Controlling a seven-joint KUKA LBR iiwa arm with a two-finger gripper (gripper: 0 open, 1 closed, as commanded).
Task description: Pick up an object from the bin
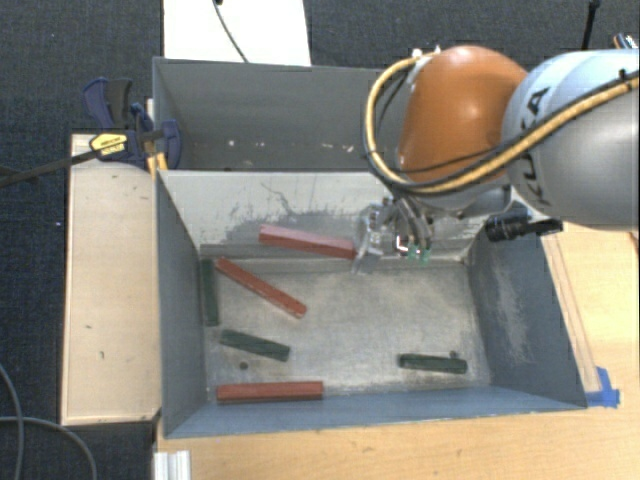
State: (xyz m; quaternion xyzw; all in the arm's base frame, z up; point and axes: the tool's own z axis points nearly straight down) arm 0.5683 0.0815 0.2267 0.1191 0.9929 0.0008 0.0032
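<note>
My gripper (pixel 392 236) hangs below the orange cover at the back of the bin, right of the middle and close to the floor. A red flat bar (pixel 303 240) lies along the foot of the back wall, and its right end reaches the gripper's left side. I cannot tell whether the two touch. A second red bar (pixel 261 286) lies at a slant further left and nearer the front.
A dark green bar (pixel 209 291) lies along the left wall, another (pixel 255 345) at the front left, and a third (pixel 432 364) at the front right. A red bar (pixel 270 392) lies along the front wall. The arm covers the bin's back right corner.
</note>
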